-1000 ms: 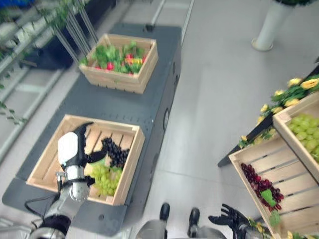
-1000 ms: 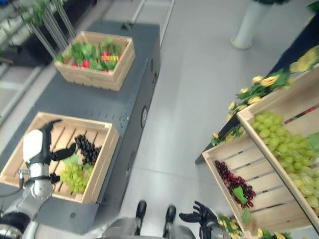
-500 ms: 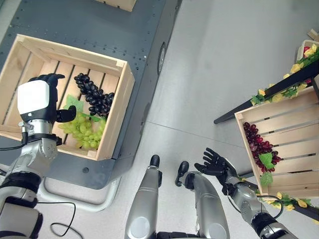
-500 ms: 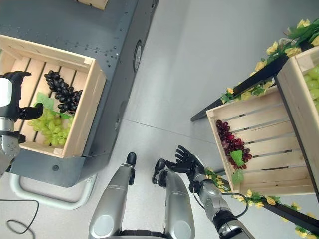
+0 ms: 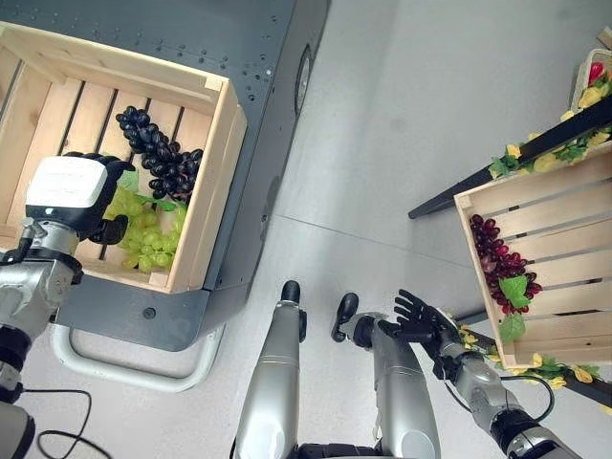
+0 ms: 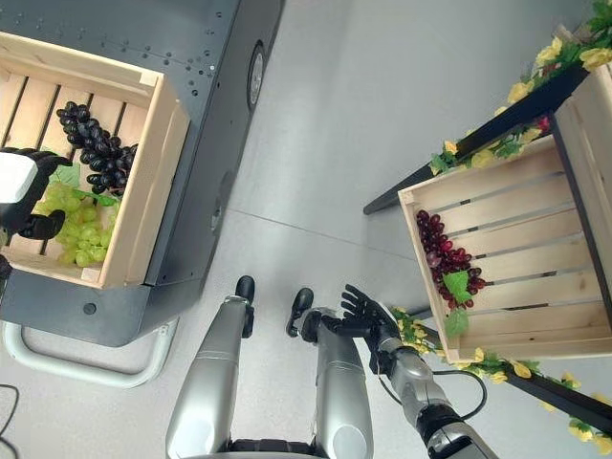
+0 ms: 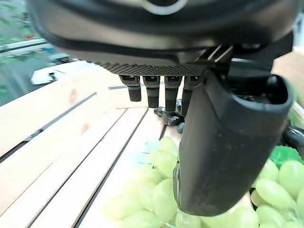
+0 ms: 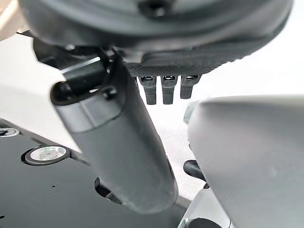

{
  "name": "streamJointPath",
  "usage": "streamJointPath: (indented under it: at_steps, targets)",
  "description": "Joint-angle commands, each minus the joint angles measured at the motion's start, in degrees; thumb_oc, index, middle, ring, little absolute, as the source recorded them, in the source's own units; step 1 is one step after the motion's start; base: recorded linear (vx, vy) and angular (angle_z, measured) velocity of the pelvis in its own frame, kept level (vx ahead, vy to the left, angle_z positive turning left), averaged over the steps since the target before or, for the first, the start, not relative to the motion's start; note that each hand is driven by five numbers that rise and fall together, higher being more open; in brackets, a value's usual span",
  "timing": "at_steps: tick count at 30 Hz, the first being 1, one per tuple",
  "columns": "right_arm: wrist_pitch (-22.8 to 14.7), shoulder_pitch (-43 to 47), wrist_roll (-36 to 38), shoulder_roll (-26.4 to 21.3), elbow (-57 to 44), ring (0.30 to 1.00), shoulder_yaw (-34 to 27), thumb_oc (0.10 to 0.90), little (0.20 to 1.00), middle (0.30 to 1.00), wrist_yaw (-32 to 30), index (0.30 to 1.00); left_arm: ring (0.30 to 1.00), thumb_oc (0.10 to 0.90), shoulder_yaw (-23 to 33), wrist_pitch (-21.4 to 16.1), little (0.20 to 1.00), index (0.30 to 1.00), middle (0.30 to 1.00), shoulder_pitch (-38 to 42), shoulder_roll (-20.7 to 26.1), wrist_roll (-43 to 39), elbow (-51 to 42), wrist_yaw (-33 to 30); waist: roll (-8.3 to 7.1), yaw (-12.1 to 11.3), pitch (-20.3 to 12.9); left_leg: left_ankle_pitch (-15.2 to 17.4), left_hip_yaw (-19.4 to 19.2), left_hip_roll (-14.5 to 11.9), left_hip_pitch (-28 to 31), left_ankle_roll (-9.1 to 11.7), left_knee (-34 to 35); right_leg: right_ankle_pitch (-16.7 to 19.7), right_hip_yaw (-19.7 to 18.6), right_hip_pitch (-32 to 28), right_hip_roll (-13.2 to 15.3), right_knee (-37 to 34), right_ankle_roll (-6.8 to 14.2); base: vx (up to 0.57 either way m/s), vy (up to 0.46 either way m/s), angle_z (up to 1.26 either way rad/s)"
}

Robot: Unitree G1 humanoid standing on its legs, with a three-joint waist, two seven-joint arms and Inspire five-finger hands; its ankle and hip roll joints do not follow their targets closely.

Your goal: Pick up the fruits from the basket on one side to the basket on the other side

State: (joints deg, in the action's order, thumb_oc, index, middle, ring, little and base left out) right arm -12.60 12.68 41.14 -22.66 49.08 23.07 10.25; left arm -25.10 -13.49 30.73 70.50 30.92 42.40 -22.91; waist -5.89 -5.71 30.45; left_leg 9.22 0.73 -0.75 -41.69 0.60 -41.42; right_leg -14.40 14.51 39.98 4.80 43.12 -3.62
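A wooden crate (image 5: 216,182) on my left holds a bunch of green grapes (image 5: 148,234) and a bunch of black grapes (image 5: 158,164). My left hand (image 5: 69,191) hangs over the crate's near side, just above the green grapes (image 7: 161,190). Its fingers (image 7: 159,90) are extended and nothing is in its grasp. On my right, a second crate (image 5: 540,206) holds a bunch of red grapes (image 5: 497,268) with a green leaf. My right hand (image 5: 421,320) stays low beside that crate, open with fingers spread.
The left crate stands on a dark grey platform (image 5: 191,38) with a metal foot bar (image 5: 124,368) below. A black shelf edge with yellow flowers and leaves (image 5: 540,158) runs above the right crate. Grey floor (image 5: 382,143) lies between the two sides.
The camera has tilted down, so the whole picture shifted. My left hand has come a little closer over the green grapes. My right hand stays low and open.
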Motion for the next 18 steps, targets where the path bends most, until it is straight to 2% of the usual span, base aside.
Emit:
streamJointPath:
  at_steps: [1, 6, 9, 12, 14, 18]
  targets:
    - [-3.12, -2.59, 1.06, -4.6, 0.48, 0.9, -1.88, 0.8, 0.9, 0.9, 0.98, 0.9, 0.9, 0.8, 1.38, -0.64, 0.9, 0.9, 0.9, 2.14, 6.47, -0.09, -3.08, 1.18, 2.54, -0.99, -0.65, -2.46, -2.36, 1.89, 1.98, -2.11, 3.65, 3.38, 0.57, -6.92, 0.99, -3.88, 1.72, 0.02, -0.044, 0.09]
    - [-3.06, -2.76, 0.52, -4.71, 1.69, 0.9, -2.13, 0.8, 0.9, 0.9, 0.98, 0.9, 0.9, 0.8, 0.26, -2.02, 0.9, 0.9, 0.9, 2.37, 8.45, 0.62, -4.39, 3.65, 2.78, -1.23, -0.65, -2.9, -2.15, 2.01, 2.51, -1.84, 4.74, 3.52, 0.86, -7.7, 0.96, -5.1, 1.77, 0.01, -0.024, 0.03]
    - [-2.78, -2.85, 0.06, -4.86, 3.07, 0.9, -2.38, 0.8, 0.9, 0.9, 1.01, 0.9, 0.9, 0.8, -1.05, -4.09, 0.9, 0.9, 0.9, 1.74, 10.56, 4.78, -7.21, 4.72, 3.2, -1.58, -0.65, -3.47, -1.98, 2.15, 3.19, -1.5, 5.68, 3.4, 1.21, -8.83, 0.99, -6.1, 1.75, 0.0, 0.0, 0.0]
    - [-2.85, -2.94, -0.09, -4.97, 4.0, 0.9, -2.21, 0.8, 0.9, 0.9, 0.93, 0.9, 0.9, 0.8, -2.85, -4.16, 0.9, 0.9, 0.9, 2.65, 12.39, 6.43, -9.74, 4.04, 3.47, -1.71, -0.65, -3.68, -2.0, 2.21, 3.78, -1.41, 6.47, 3.41, 1.57, -9.48, 1.18, -6.82, 1.76, 0.0, -0.002, 0.04]
    - [-3.04, -3.0, -0.04, -5.19, 4.43, 0.9, -2.24, 0.8, 0.9, 0.9, 1.21, 0.9, 0.9, 0.8, -4.14, -3.92, 0.9, 0.9, 0.9, 3.66, 13.4, 7.24, -10.32, 4.68, 3.62, -1.71, -0.65, -4.12, -2.03, 2.18, 3.86, -1.23, 6.71, 3.46, 1.75, -9.6, 1.24, -7.03, 1.75, 0.0, -0.001, 0.03]
    - [-3.83, -2.94, 0.53, -5.54, 5.31, 0.9, -1.89, 0.8, 0.9, 0.9, 1.5, 0.9, 0.9, 0.8, -7.85, 0.06, 0.9, 0.9, 0.9, 6.62, 15.52, 9.53, -9.73, 7.22, 3.57, -1.78, -0.65, -4.37, -2.0, 2.14, 3.49, -1.15, 6.88, 3.8, 2.15, -9.54, 1.3, -7.68, 1.84, 0.0, 0.001, 0.03]
